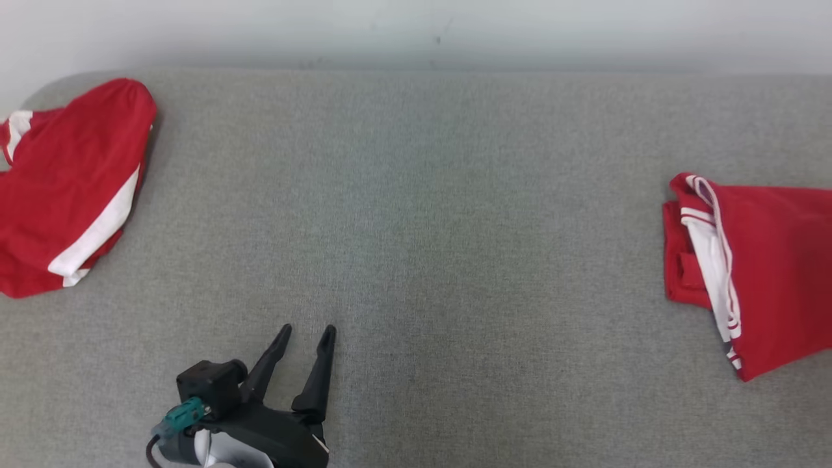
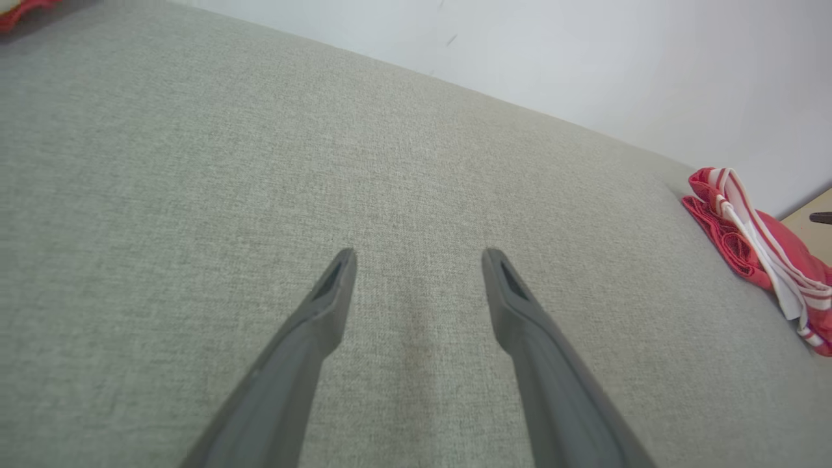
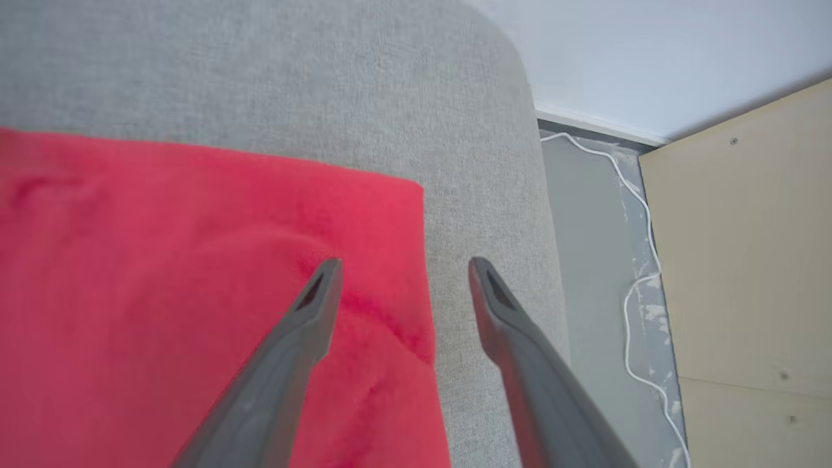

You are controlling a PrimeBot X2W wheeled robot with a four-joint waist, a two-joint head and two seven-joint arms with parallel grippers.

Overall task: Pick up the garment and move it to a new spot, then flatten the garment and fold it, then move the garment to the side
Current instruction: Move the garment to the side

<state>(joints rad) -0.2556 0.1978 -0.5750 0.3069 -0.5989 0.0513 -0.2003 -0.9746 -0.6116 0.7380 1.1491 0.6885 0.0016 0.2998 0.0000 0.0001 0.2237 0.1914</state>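
A folded red-and-white garment (image 1: 773,273) lies at the far right edge of the grey cloth-covered desk (image 1: 422,195), with the task seemingly at its last step, setting the garment aside. The right claw (image 3: 404,265) stands wide open and grips nothing, one finger over the garment's red corner and the other over bare grey cloth; whether it touches the fabric cannot be told. The left claw (image 1: 307,331), also wide open and empty, sits low over the bare middle of the desk. A second, rumpled red garment (image 1: 65,188) lies at the far left. The next move likely calls for lifting the right claw straight clear without snagging the fold.
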